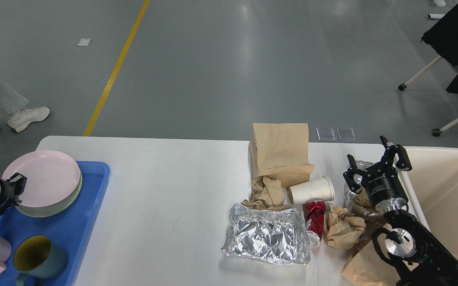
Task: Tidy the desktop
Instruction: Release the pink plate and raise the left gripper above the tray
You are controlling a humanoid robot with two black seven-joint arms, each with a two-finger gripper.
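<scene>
- The right gripper (375, 164) stands with fingers spread wide, holding nothing, above crumpled litter just left of the cream bin (443, 186).
- The left gripper (16, 186) touches the rim of the pink plate (42, 178); I cannot tell whether its fingers grip.
- The pink plate lies on the green plate (64, 204) in the blue tray (86, 210), far left of the bin.
- The desktop (165, 198) runs from tray to bin.
- On it, left of the bin: paper bag (280, 149), white cup (311, 190), red can (315, 217), foil (266, 234).
</scene>
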